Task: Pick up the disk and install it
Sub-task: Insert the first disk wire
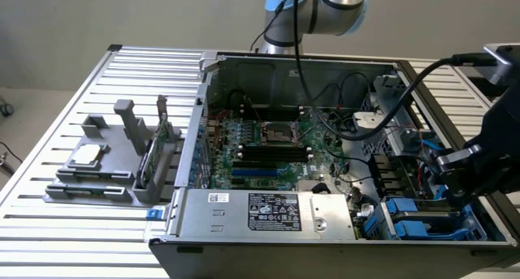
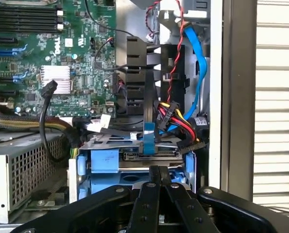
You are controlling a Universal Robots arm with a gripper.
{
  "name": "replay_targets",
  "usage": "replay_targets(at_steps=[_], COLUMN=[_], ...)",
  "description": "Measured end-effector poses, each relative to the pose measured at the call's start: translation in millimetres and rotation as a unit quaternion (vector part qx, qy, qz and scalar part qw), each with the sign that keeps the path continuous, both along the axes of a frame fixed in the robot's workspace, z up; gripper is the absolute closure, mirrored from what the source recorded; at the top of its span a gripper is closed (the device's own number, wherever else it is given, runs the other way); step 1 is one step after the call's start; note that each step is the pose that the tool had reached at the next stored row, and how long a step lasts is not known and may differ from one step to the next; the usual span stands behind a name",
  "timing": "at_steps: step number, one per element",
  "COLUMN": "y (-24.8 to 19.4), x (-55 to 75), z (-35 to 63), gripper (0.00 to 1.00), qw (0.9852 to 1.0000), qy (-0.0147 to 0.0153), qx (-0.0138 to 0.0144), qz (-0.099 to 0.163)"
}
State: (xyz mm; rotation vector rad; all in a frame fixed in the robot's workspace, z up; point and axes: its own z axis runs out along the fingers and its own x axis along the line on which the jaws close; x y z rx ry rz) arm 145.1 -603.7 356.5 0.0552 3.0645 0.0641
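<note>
The disk point(image 2: 104, 164) sits in the drive bay at the case's front corner. Its blue carrier frame and dark connector edge show in the wrist view; its silver body and label are hidden. In the exterior view the blue carriers point(image 1: 413, 223) lie low in the case, at the exterior view's right. My gripper point(image 2: 157, 175) hangs just above the blue frame with its two black fingers point(image 2: 146, 194) pressed together and nothing visible between them. In the exterior view the black gripper point(image 1: 456, 184) reaches into the case over the bay.
A bundle of coloured power cables point(image 2: 173, 119) and a blue data cable point(image 2: 200, 63) hang right behind the bay. The silver power supply point(image 1: 268, 211) borders the bay. The motherboard point(image 1: 268, 146) fills the case floor. A grey fixture point(image 1: 101, 169) holding a small chip stands on the slatted table point(image 1: 49, 230).
</note>
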Motion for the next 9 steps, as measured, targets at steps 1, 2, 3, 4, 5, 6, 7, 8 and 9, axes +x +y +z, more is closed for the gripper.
replay_targets(at_steps=[1, 2, 3, 4, 5, 6, 7, 8, 9], y=[0.0, 0.0, 0.0, 0.0, 0.0, 0.0, 0.0, 0.0, 0.0], x=[0.0, 0.0, 0.0, 0.0, 0.0, 0.0, 0.0, 0.0, 0.0], z=[0.0, 0.0, 0.0, 0.0, 0.0, 0.0, 0.0, 0.0, 0.0], gripper=[0.89, 0.89, 0.89, 0.89, 0.89, 0.89, 0.89, 0.89, 0.89], qw=[1.0, 0.9999, 0.9997, 0.9995, 0.9993, 0.999, 0.9986, 0.9982, 0.9978], qy=[0.0, 0.0, 0.0, 0.0, 0.0, 0.0, 0.0, 0.0, 0.0], qx=[0.0, 0.0, 0.0, 0.0, 0.0, 0.0, 0.0, 0.0, 0.0], qz=[-0.008, -0.015, -0.023, -0.03, -0.038, -0.045, -0.053, -0.06, -0.067])
